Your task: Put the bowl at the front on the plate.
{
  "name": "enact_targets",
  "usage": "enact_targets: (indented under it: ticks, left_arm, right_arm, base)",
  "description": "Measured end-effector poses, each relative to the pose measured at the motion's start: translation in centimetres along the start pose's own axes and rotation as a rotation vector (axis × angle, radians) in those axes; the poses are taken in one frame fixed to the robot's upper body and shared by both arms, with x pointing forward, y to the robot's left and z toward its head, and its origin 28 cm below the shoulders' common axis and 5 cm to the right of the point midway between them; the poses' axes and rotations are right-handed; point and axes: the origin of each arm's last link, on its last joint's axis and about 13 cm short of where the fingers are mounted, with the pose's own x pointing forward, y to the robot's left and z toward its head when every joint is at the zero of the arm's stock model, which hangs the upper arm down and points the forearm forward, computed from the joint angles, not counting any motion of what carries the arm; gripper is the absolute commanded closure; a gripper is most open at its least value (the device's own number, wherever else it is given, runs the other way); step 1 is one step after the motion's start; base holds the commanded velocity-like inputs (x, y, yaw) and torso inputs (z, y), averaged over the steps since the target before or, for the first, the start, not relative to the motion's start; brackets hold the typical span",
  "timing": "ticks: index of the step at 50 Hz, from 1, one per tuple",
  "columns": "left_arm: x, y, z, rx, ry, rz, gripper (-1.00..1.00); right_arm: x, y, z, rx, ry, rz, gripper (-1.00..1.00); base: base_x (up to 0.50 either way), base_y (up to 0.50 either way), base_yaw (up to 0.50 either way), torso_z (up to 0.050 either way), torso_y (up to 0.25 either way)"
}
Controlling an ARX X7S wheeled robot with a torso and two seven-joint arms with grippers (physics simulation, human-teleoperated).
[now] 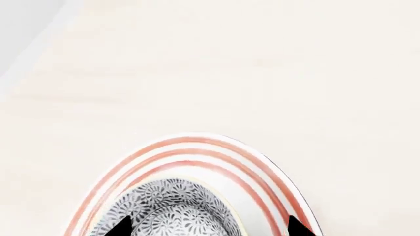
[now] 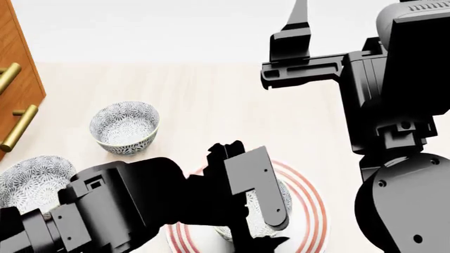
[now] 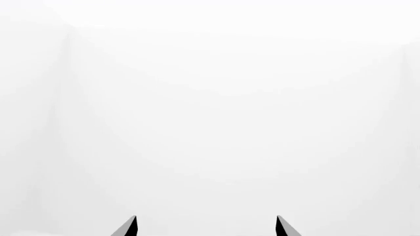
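The bowl (image 1: 177, 206), white with a dense grey-blue floral pattern, sits upright on the plate (image 1: 196, 147), a wide white plate with three red rings. My left gripper (image 1: 210, 227) hangs over them, open. One fingertip (image 1: 121, 227) is above the bowl's inside and the other is outside it over the plate's rings, so the bowl's wall lies between them. In the head view the left gripper (image 2: 256, 229) hides most of the bowl (image 2: 287, 199) and part of the plate (image 2: 313, 211). My right gripper (image 3: 204, 227) is open and holds nothing; it is raised high (image 2: 299, 26).
Two look-alike floral bowls stand on the pale wooden table to the left, one further back (image 2: 125, 126) and one at the left edge (image 2: 31, 182). A wooden cabinet with brass handles (image 2: 18, 126) borders the far left. The right wrist view shows only blank white.
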Motion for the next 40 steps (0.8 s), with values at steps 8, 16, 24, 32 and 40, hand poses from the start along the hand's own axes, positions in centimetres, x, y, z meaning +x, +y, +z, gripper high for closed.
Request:
enact_targets:
  ticks: [8,16,24,32,40]
  left_arm:
    - [-0.4,0.4,0.1,-0.048,-0.036,0.007,-1.00]
    - [-0.8,0.8,0.0,-0.093,-0.061,0.022,-1.00]
    - [-1.1,1.3,-0.2,-0.140,-0.083,0.036,-1.00]
    - [-1.4,1.7,-0.4,-0.190,-0.115,0.060,-1.00]
    - [-1.8,2.2,-0.5,-0.238,-0.146,0.087,-1.00]
  right_arm:
    - [0.0,0.0,-0.1,-0.001,0.001,-0.003,-1.00]
    - [0.0,0.0,-0.2,-0.005,0.002,-0.005,-1.00]
    - [-0.1,0.0,-0.2,-0.006,0.002,-0.007,-1.00]
    - [-0.1,0.1,-0.3,-0.006,0.003,-0.008,-1.00]
    - [-0.1,0.1,-0.4,-0.008,0.006,-0.008,-1.00]
  base:
    - [0.00,0.00,0.00,0.000,0.000]
    - [0.00,0.00,0.00,0.000,0.000]
    - [0.00,0.00,0.00,0.000,0.000]
    - [0.00,0.00,0.00,0.000,0.000]
    - [0.00,0.00,0.00,0.000,0.000]
